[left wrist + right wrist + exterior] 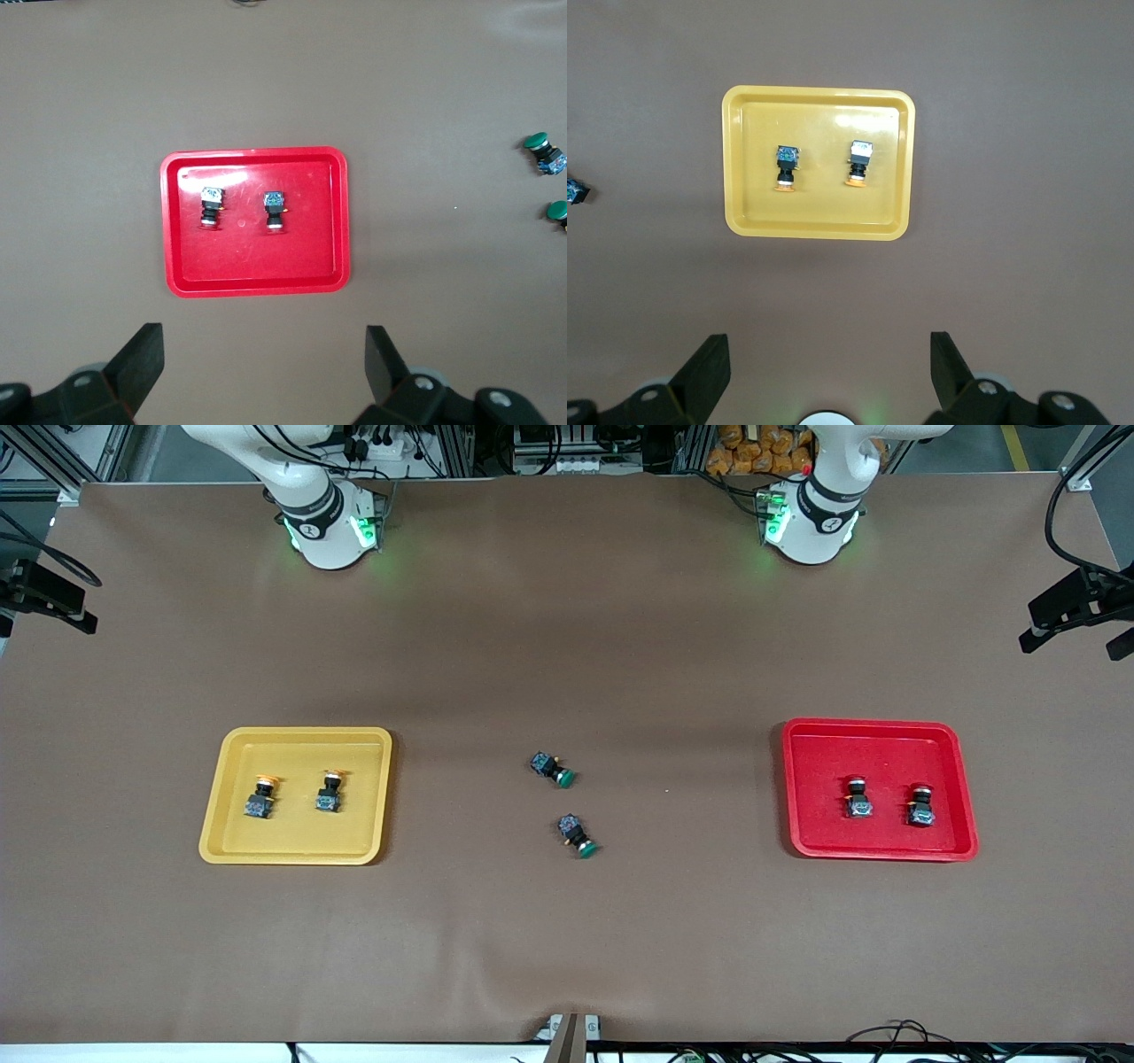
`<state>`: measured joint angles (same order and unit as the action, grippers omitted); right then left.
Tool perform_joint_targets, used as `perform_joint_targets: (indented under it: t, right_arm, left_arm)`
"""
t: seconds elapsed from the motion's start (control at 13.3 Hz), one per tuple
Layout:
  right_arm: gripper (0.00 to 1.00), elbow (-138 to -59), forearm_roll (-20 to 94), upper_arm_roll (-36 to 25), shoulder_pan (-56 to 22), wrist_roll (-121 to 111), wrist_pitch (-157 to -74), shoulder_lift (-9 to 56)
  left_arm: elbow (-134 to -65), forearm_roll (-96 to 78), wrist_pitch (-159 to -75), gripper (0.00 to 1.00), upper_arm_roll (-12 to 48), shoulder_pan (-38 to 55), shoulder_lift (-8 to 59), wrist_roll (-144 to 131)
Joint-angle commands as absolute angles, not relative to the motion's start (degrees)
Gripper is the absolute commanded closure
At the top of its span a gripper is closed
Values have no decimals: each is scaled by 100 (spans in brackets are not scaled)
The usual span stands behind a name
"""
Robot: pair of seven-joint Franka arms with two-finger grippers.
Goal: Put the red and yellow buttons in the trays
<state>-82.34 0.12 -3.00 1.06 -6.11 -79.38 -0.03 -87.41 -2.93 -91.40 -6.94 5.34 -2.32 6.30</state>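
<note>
The yellow tray [227, 797] lies toward the right arm's end and holds two yellow-capped buttons [260, 797] [330, 792]. They also show in the right wrist view [786, 166] [859, 162] inside the yellow tray [744, 195]. The red tray [806, 779] lies toward the left arm's end and holds two red-capped buttons [857, 797] [921, 804], also in the left wrist view [211, 206] [275, 211] in the red tray [319, 257]. My left gripper [264, 354] is open and empty, high above the table. My right gripper [830, 359] is open and empty, high too. Both hands show in the front view.
Two green-capped buttons [554, 769] [578, 835] lie on their sides on the brown mat between the trays. They also show at the edge of the left wrist view [543, 152] [557, 212]. Both arm bases [328, 522] [811, 518] stand at the table's back edge.
</note>
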Motion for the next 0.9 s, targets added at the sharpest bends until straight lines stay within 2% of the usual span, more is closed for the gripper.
perform_joint_targets:
  t: [0.0, 0.82]
  right_arm:
    - [0, -8473, 35, -229, 123, -598, -8068, -211]
    - [0, -8797, 88, -211, 123, -606, -8191, -404]
  left_arm:
    - [-8482, -167, -9018, 0, -694, 589, -115, 554]
    - [-8402, 70, -9018, 0, -642, 598, -79, 554]
